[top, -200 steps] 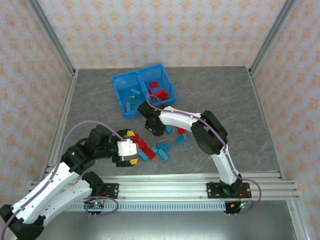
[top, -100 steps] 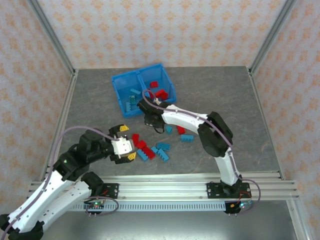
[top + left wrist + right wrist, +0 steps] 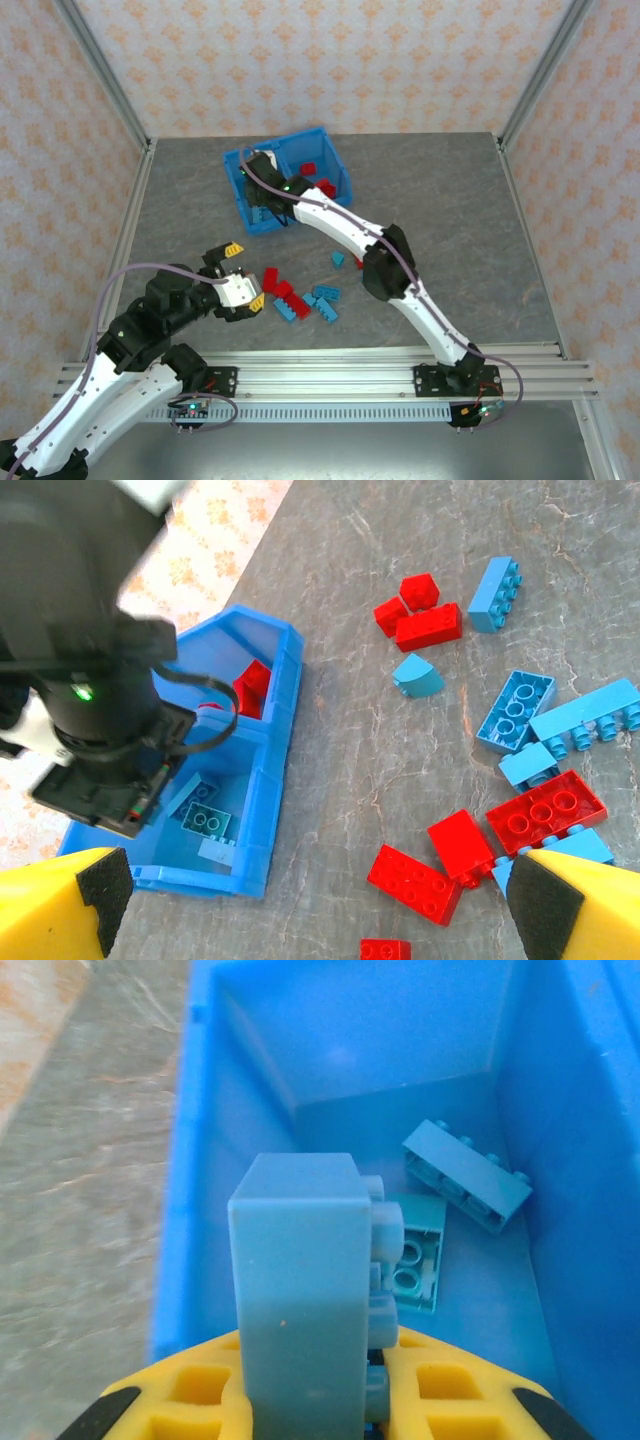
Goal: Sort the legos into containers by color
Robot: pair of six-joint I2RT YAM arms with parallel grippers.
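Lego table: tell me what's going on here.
The right tool holds a light blue brick over the left compartment of the blue bin, where other blue bricks already lie. Red bricks sit in its right compartment. The left tool hovers open beside the loose pile on the table.

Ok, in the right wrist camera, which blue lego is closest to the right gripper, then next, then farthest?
1. Held lego, between the right gripper's fingers.
2. Square lego, flat on the bin floor, just right.
3. Long lego, farther back, right side.
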